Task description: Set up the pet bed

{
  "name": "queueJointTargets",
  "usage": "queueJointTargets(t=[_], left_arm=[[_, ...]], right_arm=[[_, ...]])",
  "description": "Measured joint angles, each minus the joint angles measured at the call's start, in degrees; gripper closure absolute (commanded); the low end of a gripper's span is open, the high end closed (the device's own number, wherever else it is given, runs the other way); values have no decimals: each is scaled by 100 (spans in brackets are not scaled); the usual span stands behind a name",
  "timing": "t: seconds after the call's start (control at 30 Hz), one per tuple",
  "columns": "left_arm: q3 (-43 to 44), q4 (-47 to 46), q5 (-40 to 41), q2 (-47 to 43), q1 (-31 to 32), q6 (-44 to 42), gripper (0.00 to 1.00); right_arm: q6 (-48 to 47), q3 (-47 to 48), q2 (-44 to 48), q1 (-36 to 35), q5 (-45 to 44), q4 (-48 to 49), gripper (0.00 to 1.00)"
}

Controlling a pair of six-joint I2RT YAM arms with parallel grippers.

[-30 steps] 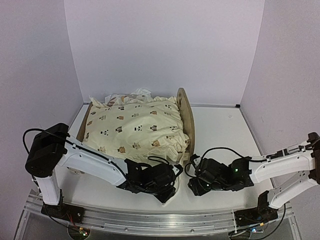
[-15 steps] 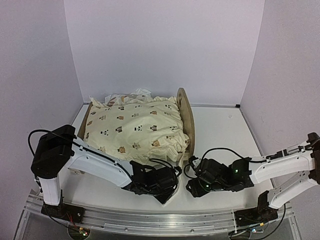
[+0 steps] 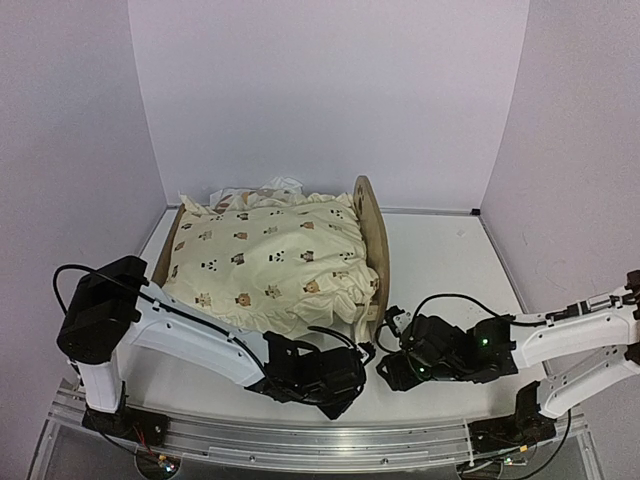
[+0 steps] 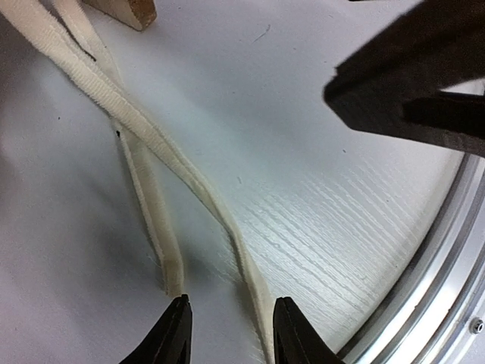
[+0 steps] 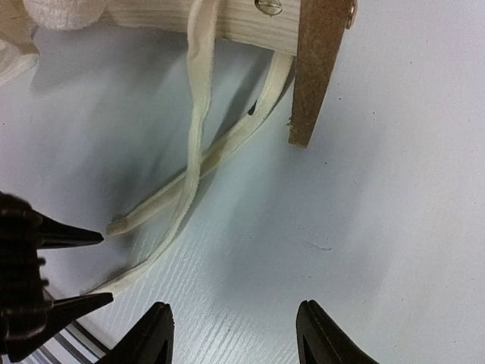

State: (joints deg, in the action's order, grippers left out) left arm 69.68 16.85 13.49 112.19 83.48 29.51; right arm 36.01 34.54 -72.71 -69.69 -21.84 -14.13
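The pet bed [image 3: 370, 235] is sitting far left on the bench [image 3: 440, 260], two cream ties [image 4: 151, 140] trailing from its near right corner. The left end effector [image 4: 231, 337] and the right end effector [image 5: 235, 337] are both hovering spread, pinching nothing. Each should be taking one tie end, low and centred

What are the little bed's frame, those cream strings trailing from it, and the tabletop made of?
The pet bed frame looks like light plywood, unpainted and matte: it shows pale grain and a brown cut edge. The cream strings look like soft woven fabric tape, possibly cotton, with a ribbed weave, and they lie limp. The tabletop is a white board with a fine wood-grain texture and a slight sheen. Its core material can't be told.
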Motion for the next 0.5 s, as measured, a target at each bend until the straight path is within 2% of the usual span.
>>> queueJointTargets(t=[0.5], left_arm=[[366,421,-98,193,114,2,67]], right_arm=[[-2,0,-16,0,-49,-9,43]])
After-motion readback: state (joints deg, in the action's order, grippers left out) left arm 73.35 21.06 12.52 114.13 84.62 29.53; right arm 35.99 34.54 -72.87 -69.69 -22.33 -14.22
